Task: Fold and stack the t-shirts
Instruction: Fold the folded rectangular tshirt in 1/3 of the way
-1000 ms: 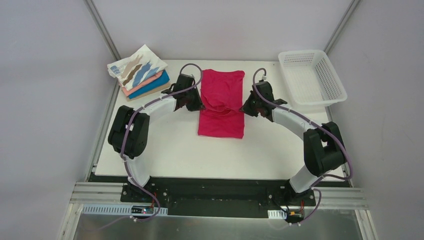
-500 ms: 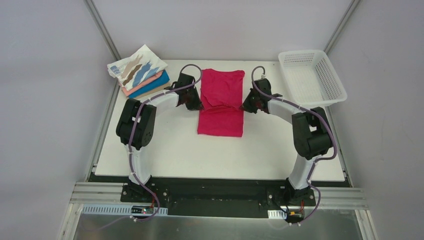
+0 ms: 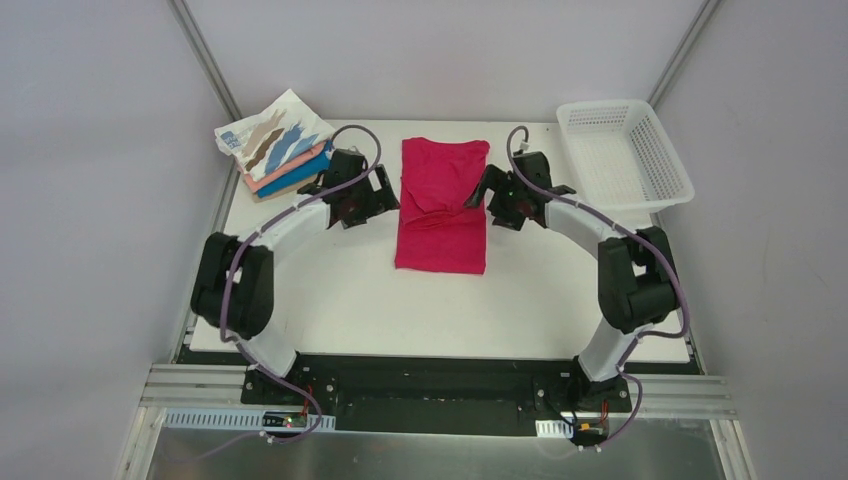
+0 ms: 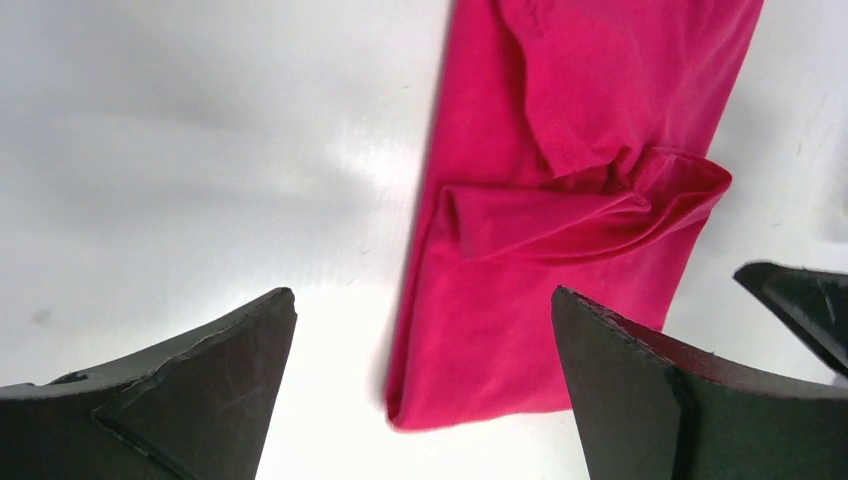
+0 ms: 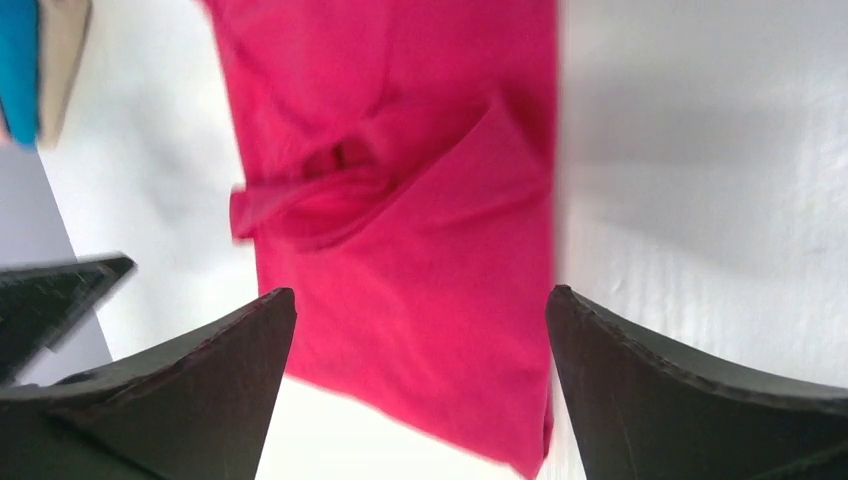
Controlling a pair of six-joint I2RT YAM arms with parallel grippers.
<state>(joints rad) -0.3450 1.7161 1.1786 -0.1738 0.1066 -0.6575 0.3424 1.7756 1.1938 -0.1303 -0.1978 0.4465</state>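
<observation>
The crimson-pink t-shirt (image 3: 441,210) lies on the white table (image 3: 330,290) as a long narrow strip, with a rumpled fold across its middle (image 4: 590,205). My left gripper (image 3: 383,191) hovers just off its left edge, open and empty (image 4: 422,300). At the shirt's right edge my right gripper (image 3: 478,190) stands open too, with nothing between its fingers (image 5: 420,295). A stack of folded t-shirts (image 3: 279,146) sits at the back left corner, the white streaked one on top of salmon, blue and tan ones; its blue edge (image 5: 18,60) shows in the right wrist view.
A white mesh basket (image 3: 624,152) stands at the back right, partly over the table's edge. Metal frame posts (image 3: 205,55) rise at both back corners. Both arms curve in from the near edge towards the shirt.
Both grippers were shut on the shirt's middle fold; they have opened, let go and drawn back outward. The fold now rests on the shirt.
</observation>
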